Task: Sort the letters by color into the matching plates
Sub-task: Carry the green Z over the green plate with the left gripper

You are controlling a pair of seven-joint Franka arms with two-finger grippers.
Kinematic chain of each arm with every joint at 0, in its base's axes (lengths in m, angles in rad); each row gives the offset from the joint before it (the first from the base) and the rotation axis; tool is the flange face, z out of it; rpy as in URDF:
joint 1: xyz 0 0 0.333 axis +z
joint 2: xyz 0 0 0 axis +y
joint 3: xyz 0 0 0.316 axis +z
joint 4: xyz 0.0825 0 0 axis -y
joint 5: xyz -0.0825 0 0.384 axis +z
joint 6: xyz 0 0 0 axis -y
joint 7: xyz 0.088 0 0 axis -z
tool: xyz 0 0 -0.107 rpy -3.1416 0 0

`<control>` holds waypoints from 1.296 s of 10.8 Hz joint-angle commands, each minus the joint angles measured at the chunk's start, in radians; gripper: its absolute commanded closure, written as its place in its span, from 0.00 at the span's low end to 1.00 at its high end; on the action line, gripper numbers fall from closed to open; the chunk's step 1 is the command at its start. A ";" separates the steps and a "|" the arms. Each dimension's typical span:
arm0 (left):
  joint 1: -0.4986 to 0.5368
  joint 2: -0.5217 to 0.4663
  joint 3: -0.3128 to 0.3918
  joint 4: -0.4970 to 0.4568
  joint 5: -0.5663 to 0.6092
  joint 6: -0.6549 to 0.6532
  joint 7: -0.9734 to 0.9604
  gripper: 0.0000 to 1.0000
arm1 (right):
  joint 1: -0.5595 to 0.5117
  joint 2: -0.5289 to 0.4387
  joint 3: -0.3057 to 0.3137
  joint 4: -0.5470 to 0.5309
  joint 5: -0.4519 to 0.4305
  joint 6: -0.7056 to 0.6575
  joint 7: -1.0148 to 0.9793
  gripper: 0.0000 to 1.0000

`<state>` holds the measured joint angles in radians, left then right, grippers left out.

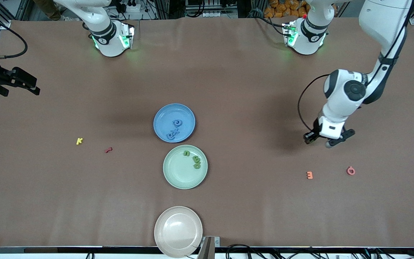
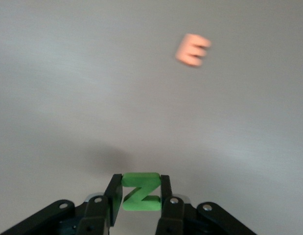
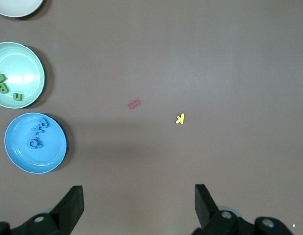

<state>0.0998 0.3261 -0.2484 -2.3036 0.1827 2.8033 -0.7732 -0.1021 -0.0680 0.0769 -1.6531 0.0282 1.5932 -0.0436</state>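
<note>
Our brown table (image 1: pixel 228 72) and what lies on it

Down its middle we see the blue plate (image 1: pixel 185 113), the green plate (image 1: pixel 178 172) and a beige plate (image 1: pixel 178 230); toward the right arm's end a yellow letter (image 1: pixel 79 141) and red letter (image 1: pixel 108 150); toward the left arm's, an orange letter (image 1: pixel 309 175) and pink letter (image 1: pixel 350 171).

Brown worktop (image 1: pixel 228 90), matte covering, spans the full view. One beige plate (image 1: pixel 178 231) sits at the edge nearest the front camera, partly overhanging it, bare inside. Black cables (image 1: pixel 300 248) run along that same edge under the worktop.
</note>
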 commanded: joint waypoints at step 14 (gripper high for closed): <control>-0.710 0.539 0.041 0.866 0.009 -0.004 -0.770 1.00 | -0.028 -0.016 0.000 -0.004 0.018 -0.001 0.002 0.00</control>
<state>-0.5307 0.8117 -0.2863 -1.5380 0.1826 2.8040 -1.4958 -0.1047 -0.0684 0.0740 -1.6541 0.0288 1.5944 -0.0432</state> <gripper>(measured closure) 0.643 0.000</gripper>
